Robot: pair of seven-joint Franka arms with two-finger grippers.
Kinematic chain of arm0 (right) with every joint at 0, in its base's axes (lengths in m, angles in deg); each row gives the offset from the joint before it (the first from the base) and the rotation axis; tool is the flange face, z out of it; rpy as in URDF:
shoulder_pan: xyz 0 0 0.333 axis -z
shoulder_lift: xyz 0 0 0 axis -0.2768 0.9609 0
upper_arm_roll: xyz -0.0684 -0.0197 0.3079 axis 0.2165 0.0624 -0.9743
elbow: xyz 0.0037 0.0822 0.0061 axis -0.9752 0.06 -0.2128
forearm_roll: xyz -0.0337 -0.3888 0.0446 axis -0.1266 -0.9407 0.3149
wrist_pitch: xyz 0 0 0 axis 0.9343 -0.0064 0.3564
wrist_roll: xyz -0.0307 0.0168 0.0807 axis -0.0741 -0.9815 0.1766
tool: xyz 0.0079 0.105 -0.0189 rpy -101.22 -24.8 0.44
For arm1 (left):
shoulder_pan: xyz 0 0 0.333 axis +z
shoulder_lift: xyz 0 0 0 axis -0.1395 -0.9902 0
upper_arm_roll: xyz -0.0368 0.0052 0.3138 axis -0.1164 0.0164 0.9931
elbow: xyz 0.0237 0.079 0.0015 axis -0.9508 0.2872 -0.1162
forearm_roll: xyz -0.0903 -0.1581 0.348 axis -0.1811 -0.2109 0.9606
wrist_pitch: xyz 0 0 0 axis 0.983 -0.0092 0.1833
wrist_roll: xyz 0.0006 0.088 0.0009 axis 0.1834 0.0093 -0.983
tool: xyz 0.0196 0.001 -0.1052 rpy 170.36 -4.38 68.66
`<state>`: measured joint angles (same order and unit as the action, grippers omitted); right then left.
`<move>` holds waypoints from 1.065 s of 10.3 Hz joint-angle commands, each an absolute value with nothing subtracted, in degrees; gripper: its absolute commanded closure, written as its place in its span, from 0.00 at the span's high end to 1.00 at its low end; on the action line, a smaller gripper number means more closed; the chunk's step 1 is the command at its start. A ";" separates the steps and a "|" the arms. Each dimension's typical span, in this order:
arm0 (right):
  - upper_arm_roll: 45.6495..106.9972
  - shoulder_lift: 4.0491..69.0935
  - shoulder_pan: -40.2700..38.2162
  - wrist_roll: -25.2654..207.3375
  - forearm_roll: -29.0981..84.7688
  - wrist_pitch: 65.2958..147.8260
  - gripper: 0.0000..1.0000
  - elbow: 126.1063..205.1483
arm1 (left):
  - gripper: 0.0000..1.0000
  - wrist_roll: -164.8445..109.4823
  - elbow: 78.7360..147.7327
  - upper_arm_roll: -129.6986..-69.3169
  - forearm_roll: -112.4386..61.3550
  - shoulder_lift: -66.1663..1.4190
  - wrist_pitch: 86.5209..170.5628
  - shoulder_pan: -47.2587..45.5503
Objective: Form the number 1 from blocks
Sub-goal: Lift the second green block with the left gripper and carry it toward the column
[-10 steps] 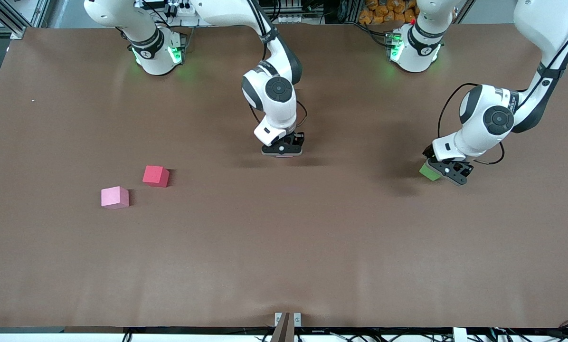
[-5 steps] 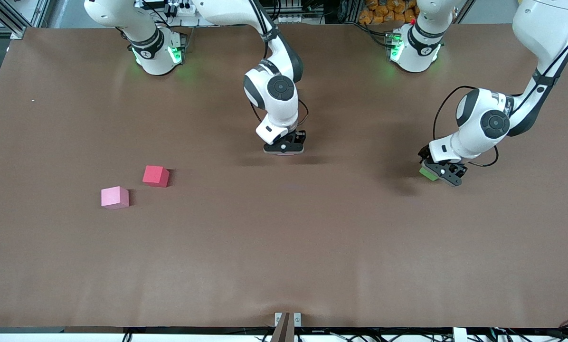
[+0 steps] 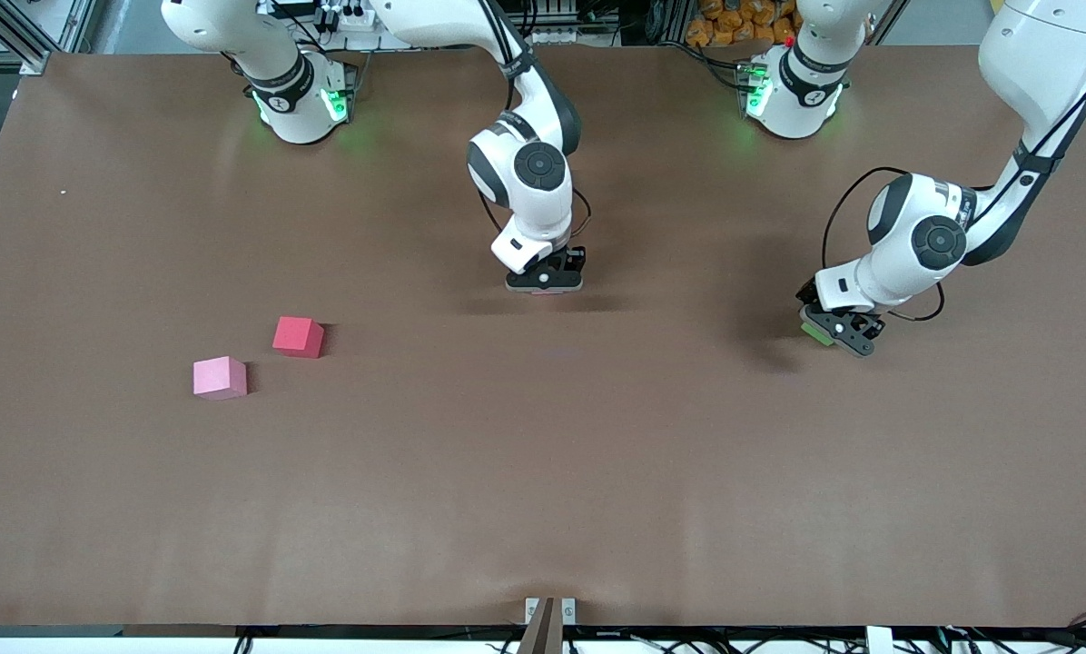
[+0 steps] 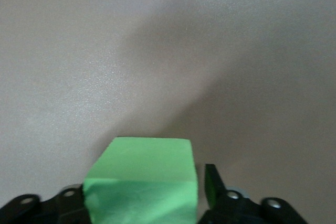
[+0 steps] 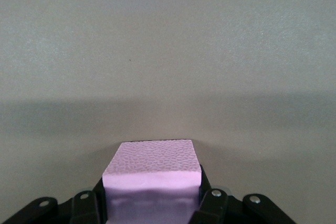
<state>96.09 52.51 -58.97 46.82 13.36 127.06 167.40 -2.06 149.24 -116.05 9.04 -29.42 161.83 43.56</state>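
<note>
Front view: the left claw (image 3: 835, 331) is drifting slightly toward the desk's (image 3: 543, 472) middle, hiding more of its small matte green cube (image 3: 814, 332); the right claw (image 3: 545, 282) is barely shifting.

Left wrist view: claw closing around the green cube (image 4: 140, 182).

Right wrist view: claw pinching a light pink matte cube (image 5: 153, 169) over mid-desk.

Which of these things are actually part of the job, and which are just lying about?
Part of the job:
green block in left gripper
light pink block in right gripper
red block
pink block

Lying about:
nothing but the table
</note>
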 commanded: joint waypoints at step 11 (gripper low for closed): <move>97.07 42.68 -56.54 46.80 12.89 122.34 1.00 171.52 | 0.00 -43.41 140.89 -116.51 9.64 -32.58 161.16 29.76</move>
<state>97.28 49.81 -58.65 46.07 13.38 123.92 167.30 -36.20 144.12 -116.78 9.10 -30.21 162.37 33.53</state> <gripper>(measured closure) 0.000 0.388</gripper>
